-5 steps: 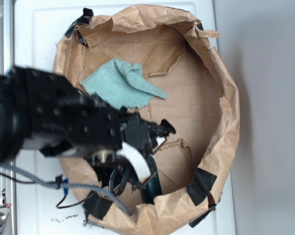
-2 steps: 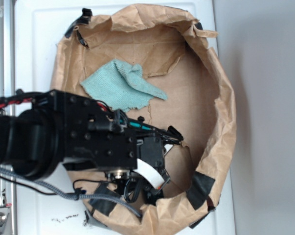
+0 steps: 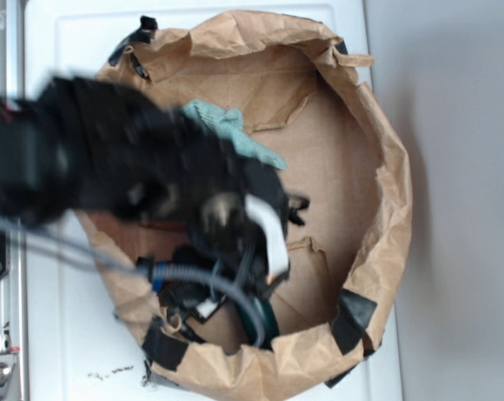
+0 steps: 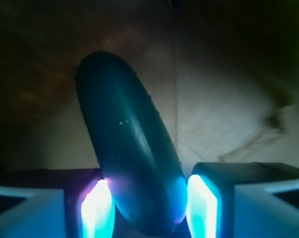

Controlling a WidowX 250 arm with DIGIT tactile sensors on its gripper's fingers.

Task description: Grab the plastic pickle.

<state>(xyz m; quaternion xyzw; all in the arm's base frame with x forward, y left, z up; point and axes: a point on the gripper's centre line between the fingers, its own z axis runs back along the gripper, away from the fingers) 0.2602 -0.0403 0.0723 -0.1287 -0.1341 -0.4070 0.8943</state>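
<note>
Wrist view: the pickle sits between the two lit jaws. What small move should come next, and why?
Probably a short, straight lift. In the wrist view the pickle has its near end pressed between both glowing jaws of the gripper, so the grip looks made. The exterior view is motion-blurred, with the arm over the paper bag floor; rising gently would confirm the hold.

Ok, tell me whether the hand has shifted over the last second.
Yes. In the exterior view the hand and arm now sit higher against the paper bag's rim, covering most of the teal cloth.
</note>
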